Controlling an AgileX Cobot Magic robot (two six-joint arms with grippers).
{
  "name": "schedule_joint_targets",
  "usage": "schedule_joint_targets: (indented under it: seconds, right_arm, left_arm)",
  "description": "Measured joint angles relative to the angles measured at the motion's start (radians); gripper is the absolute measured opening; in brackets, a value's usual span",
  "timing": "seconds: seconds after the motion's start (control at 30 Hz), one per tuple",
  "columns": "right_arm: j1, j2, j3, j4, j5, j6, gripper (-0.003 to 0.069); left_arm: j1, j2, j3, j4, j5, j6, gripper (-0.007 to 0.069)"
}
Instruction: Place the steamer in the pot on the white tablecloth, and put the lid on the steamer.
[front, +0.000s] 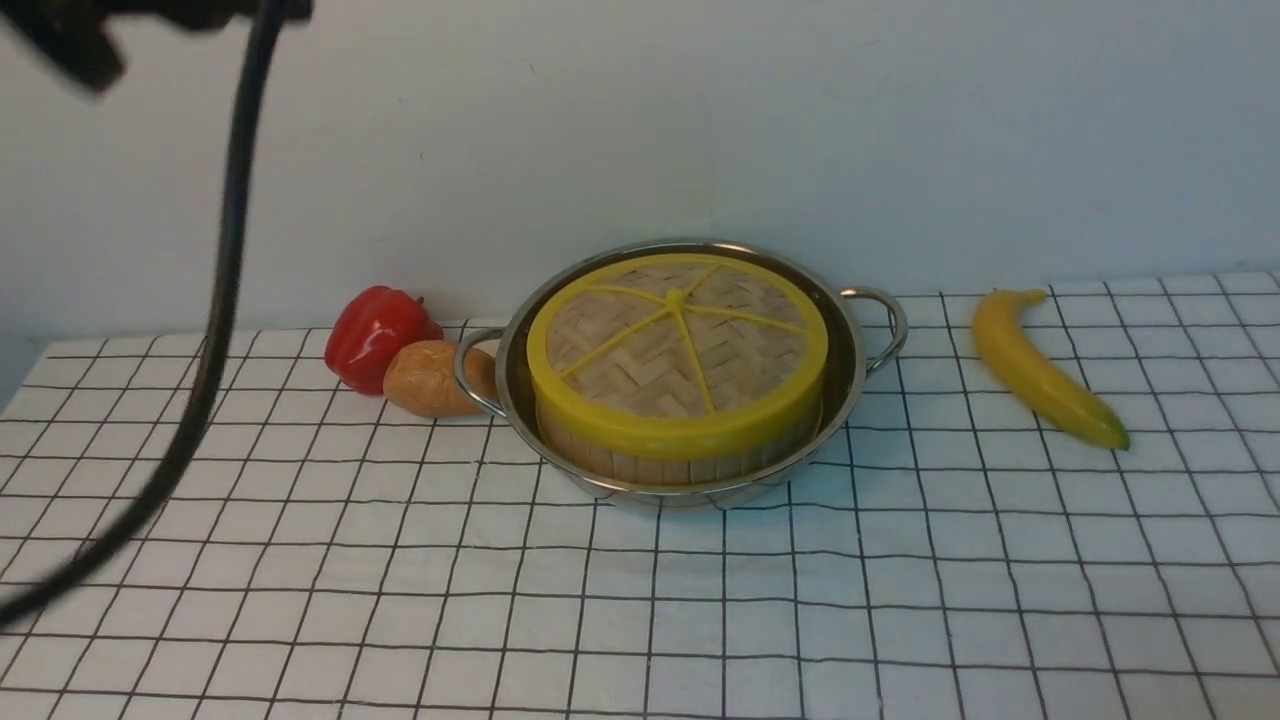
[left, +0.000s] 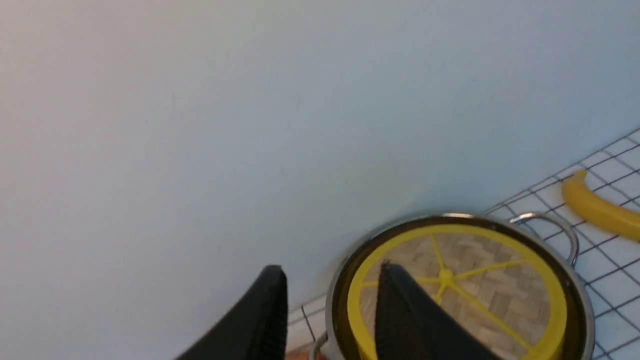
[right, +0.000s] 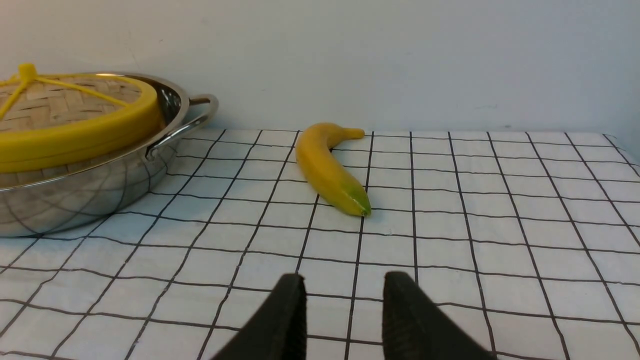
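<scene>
The lid (front: 678, 350) sits on the steamer (front: 680, 455) inside the pot (front: 848, 375), mid-cloth toward the far edge of the white tablecloth (front: 640, 620); woven bamboo looks light, stiff, easily gripped by its thick rim; left gripper (left: 330, 300) and right gripper (right: 344, 305) both gape, empty.
</scene>
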Motion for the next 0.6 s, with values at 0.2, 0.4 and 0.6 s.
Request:
schedule_joint_targets:
  seconds: [0.2,0.4,0.6]
  right_arm:
    - [0.000,0.000,0.000,0.000,0.000,0.000,0.0240]
    - [0.000,0.000,0.000,0.000,0.000,0.000,0.0240]
    - [0.000,0.000,0.000,0.000,0.000,0.000,0.0240]
  left_arm:
    - [0.150,-0.323,0.474,-0.026,-0.163,0.000,0.0242]
    - [0.284,-0.695,0.892,-0.054,-0.302,-0.007,0.0242]
    - [0.388,-0.933,1.093,-0.056,-0.336,-0.007,0.0242]
